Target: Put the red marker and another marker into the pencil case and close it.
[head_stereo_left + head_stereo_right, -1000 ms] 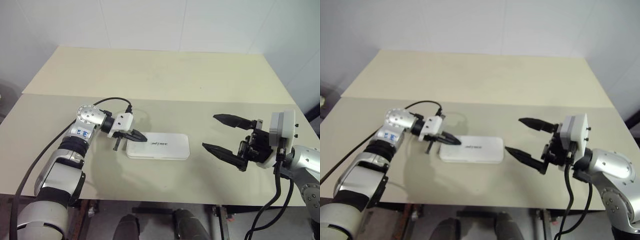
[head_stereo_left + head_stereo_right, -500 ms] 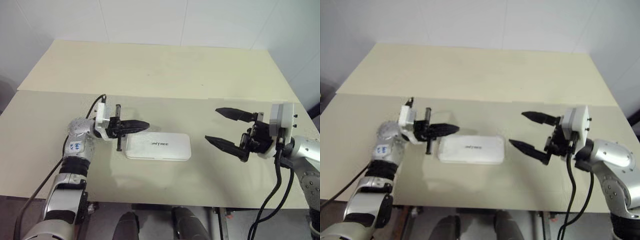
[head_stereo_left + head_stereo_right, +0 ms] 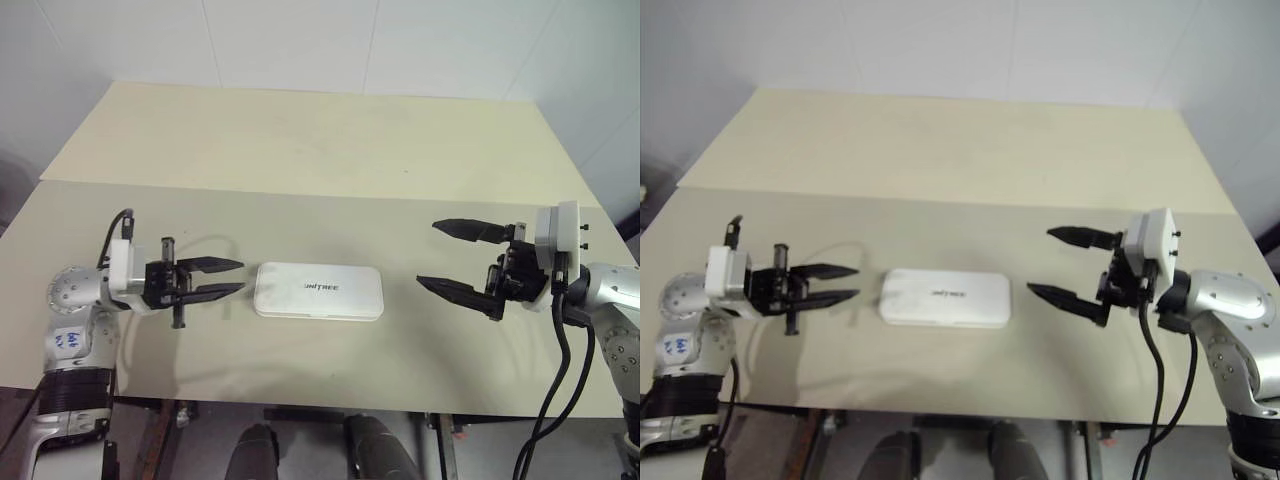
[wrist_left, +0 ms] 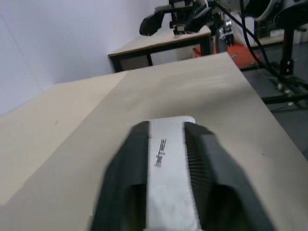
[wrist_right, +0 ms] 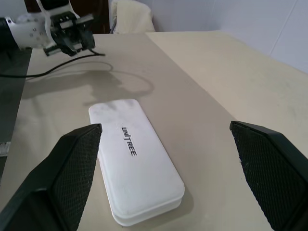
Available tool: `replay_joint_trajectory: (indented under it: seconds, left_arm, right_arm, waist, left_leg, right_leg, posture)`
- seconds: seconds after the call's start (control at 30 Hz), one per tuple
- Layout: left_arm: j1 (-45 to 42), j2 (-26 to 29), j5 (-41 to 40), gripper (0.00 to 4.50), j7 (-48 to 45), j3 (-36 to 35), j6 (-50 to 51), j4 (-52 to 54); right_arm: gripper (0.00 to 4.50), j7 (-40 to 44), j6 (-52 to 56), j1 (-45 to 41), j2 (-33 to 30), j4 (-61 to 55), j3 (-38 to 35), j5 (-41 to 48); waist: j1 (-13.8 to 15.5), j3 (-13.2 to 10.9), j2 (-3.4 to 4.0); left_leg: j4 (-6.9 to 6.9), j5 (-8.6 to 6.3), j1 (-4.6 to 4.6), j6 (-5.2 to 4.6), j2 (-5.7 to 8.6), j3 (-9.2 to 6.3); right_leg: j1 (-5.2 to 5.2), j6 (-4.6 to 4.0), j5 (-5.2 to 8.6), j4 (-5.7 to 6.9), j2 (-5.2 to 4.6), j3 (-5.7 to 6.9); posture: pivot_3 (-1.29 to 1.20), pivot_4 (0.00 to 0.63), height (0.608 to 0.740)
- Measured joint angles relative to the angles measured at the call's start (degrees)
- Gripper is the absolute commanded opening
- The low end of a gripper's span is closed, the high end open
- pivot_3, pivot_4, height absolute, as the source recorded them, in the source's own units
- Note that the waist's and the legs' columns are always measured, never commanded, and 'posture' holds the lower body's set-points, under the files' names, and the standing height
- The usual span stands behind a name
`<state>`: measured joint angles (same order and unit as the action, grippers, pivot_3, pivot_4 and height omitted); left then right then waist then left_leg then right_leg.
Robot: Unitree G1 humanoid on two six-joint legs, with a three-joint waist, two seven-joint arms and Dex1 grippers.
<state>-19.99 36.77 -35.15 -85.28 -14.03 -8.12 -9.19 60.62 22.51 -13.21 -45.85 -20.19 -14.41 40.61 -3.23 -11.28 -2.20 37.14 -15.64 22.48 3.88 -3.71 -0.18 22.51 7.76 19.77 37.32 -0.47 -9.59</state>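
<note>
On the bench (image 3: 330, 150), a wide beige top with a seam running across it, lots of bare surface is lying open behind and to both sides of the pencil case (image 3: 318, 291). Far edge is meeting a white wall; near edge is dropping off just in front of the case.

Left arm is reaching in from the bench's left side, forearm upright, wrist bent so the left claw (image 3: 226, 278) is pointing level toward the case's left end. Its fingers are standing slightly parted, gripping nothing, tips stopping short of the case with a small gap. In the left wrist view the two dark fingers (image 4: 124, 183) are framing the case ahead.

Right arm is coming in from the right, right claw (image 3: 443, 256) pointing level toward the case's right end, fingers spread wide and empty, well apart from the case.

White case is lying flat mid-bench between the two claws, lid shut, dark lettering facing up. Contents are hidden by the closed lid, so can't tell what is inside.
</note>
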Motion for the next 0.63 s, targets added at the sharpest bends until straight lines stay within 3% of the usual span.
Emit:
replay_joint_trajectory:
  seconds: [0.2,0.63]
  left_arm:
    - [0.62,2.25,-3.44,4.37,-0.75,-1.26,1.61,-0.12]
    - [5.66,11.01,-13.06,4.48,-0.79,-2.92,5.65,-2.21]
  right_arm:
    - [4.50,0.76,-0.05,-1.63,0.00,0.77,0.49,-0.43]
    - [4.50,1.30,-0.30,-2.72,1.07,2.50,0.83,-2.16]
  waist:
    - [-0.13,-0.02,0.01]
    - [-0.54,-0.08,0.02]
  left_leg:
    - [-0.10,-0.01,-0.01,-0.01,-0.03,-0.01]
    - [-0.17,-0.02,-0.04,-0.01,-0.07,0.02]
  right_leg:
    - [0.05,-0.05,0.03,0.01,0.03,0.02]
    - [0.08,-0.14,0.09,0.00,0.00,0.03]
  posture:
    - [0.00,0.150,0.740]
    - [0.00,0.150,0.740]
